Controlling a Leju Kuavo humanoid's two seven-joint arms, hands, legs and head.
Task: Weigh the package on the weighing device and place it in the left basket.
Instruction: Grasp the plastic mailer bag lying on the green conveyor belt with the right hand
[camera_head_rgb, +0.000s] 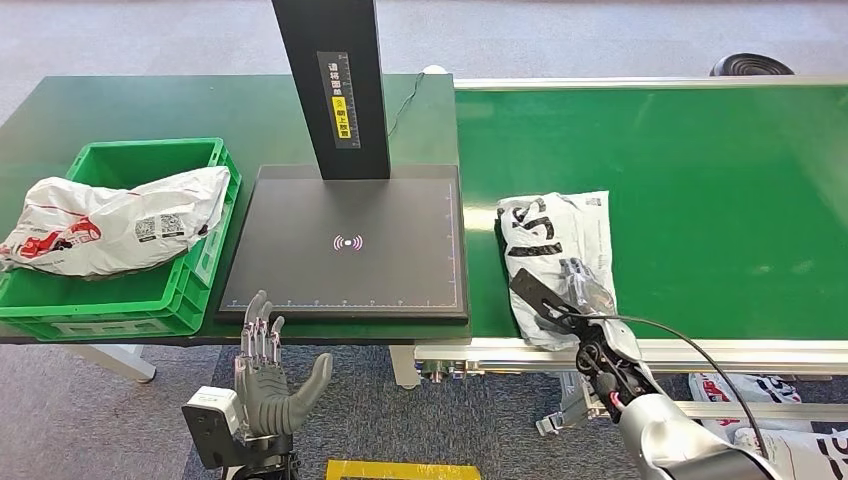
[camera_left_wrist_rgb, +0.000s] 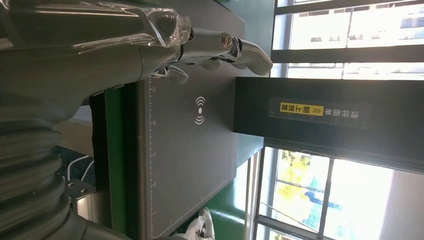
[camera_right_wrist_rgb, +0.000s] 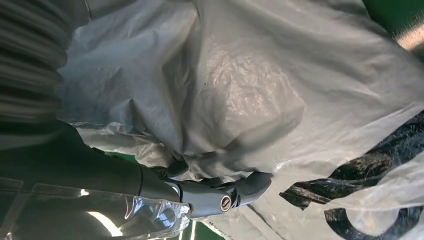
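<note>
White plastic, crumpled and printed with black lettering, forms the package (camera_head_rgb: 556, 262), which lies on the green conveyor belt (camera_head_rgb: 700, 200) at about 4 o'clock from the weighing device (camera_head_rgb: 345, 250), just beside its right edge. The right hand (camera_head_rgb: 585, 310) rests on the near end of the package; in the right wrist view the fingers (camera_right_wrist_rgb: 240, 186) press into the plastic film, but whether they actually grip it cannot be told.

The weighing device is a flat black platform with a white signal mark at its centre and a black upright column (camera_head_rgb: 335, 85) at its 12 o'clock edge. It sits on the dark green surface (camera_head_rgb: 150, 105).

The left hand (camera_head_rgb: 268, 385) is held upright below the near edge of the surface, at 7 o'clock from the platform, fingers spread and holding nothing.

The left basket (camera_head_rgb: 195, 290), green plastic, stands at 9 o'clock from the platform, touching it or nearly so. A second white package (camera_head_rgb: 110, 230) with red print lies across the basket, overhanging its left rim.
</note>
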